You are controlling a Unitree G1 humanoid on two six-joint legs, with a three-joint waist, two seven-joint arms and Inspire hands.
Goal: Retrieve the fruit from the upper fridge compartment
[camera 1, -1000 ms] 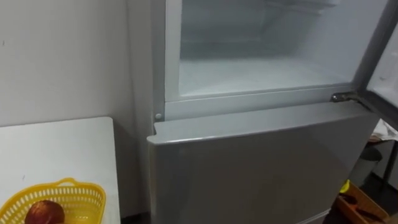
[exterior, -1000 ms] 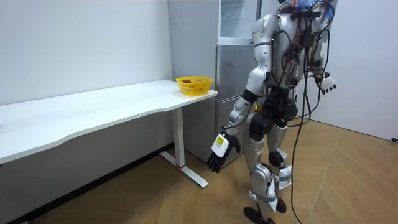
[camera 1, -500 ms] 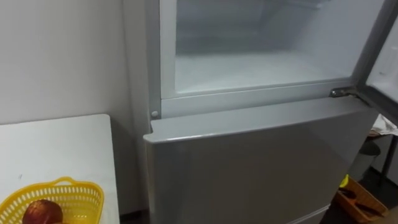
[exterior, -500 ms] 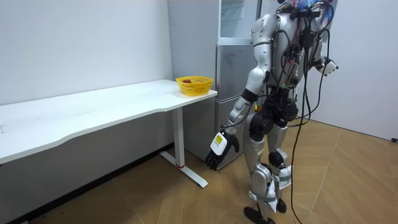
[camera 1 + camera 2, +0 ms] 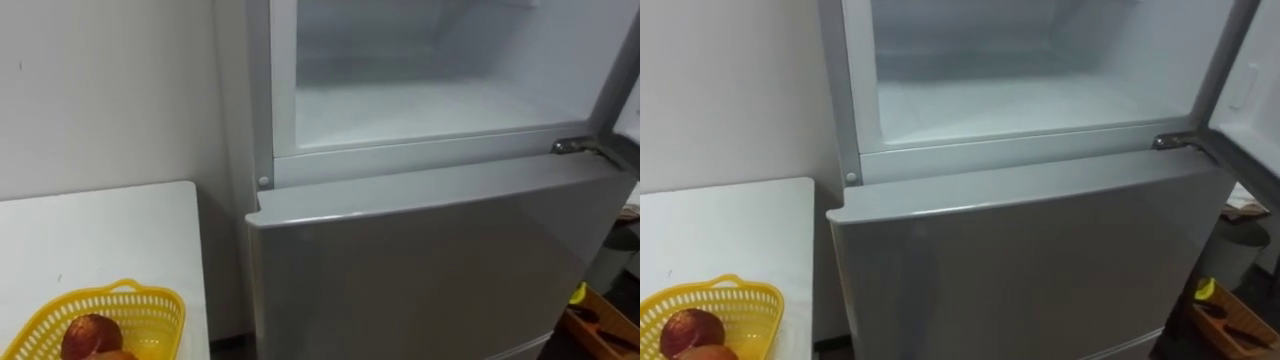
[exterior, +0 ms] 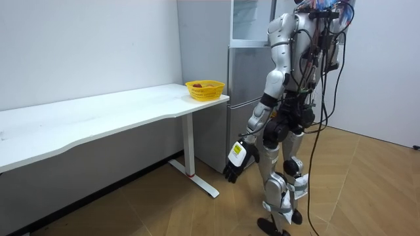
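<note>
The left hand has swung slightly nearer the robot's leg since a second ago; it hangs low, fingers loose and apart, holding nothing; beneath it lies the wooden floor; just beyond it stands the grey fridge, with the upper compartment open high above the hand and the lower door closed; to the room view's left of the hand stands the white table; the yellow basket on the table end nearest the fridge holds a red fruit; the eye views cut the basket off at the bottom edge; boxy shapes past the fridge are hard to make out.
</note>
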